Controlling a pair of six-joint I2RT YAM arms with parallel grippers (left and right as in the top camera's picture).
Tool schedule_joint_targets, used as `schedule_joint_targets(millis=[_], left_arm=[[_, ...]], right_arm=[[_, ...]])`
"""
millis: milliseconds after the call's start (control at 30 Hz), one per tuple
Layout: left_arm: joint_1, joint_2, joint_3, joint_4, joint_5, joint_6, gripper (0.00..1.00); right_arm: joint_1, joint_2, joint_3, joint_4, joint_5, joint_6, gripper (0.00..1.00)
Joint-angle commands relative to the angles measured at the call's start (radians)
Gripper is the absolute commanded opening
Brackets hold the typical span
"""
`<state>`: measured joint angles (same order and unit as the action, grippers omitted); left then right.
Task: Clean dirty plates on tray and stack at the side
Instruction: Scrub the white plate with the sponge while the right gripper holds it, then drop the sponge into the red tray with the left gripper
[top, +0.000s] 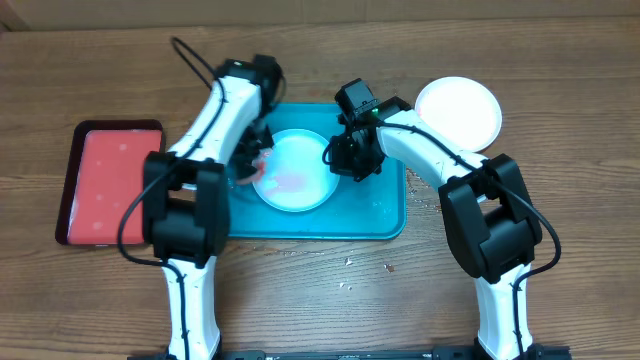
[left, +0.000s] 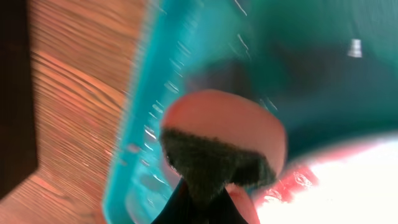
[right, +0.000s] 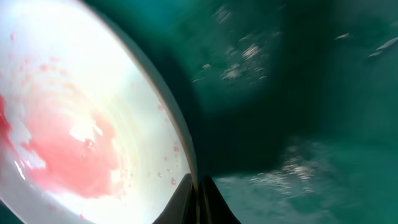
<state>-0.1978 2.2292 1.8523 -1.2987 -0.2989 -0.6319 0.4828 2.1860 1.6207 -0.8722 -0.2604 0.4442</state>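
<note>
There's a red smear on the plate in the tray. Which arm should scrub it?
Left. The left claw holds the sponge at the left edge of the plate, beside the red smear. The right claw pinches its right rim and has no sponge.

Overhead view bright, evenly lit from above and sharp across the tray; both wrist views motion-blurred and dim over the tray floor, with speckled glare, and the plate inside it partly overexposed to white.
</note>
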Motion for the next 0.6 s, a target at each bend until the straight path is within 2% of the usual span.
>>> schedule_joint_targets(millis=[0, 133, 300, 567], left_arm=[[0.068, -0.137, 0.036, 0.04, 0.035, -0.029, 0.04], [0.16, -0.226, 0.036, 0.065, 0.13, -0.015, 0.05], [0.319, -0.246, 0.034, 0.028, 0.155, 0.026, 0.04], [0.55, -0.182, 0.0, 0.028, 0.166, 0.018, 0.04]], right_arm=[[-0.026, -0.002, 0.04, -0.016, 0.088, -0.013, 0.04], [-0.004, -0.025, 0.108, -0.037, 0.089, -0.087, 0.04], [0.049, -0.06, 0.167, -0.042, 0.137, -0.108, 0.04], [0.183, -0.077, 0.202, -0.058, 0.477, -0.108, 0.04]])
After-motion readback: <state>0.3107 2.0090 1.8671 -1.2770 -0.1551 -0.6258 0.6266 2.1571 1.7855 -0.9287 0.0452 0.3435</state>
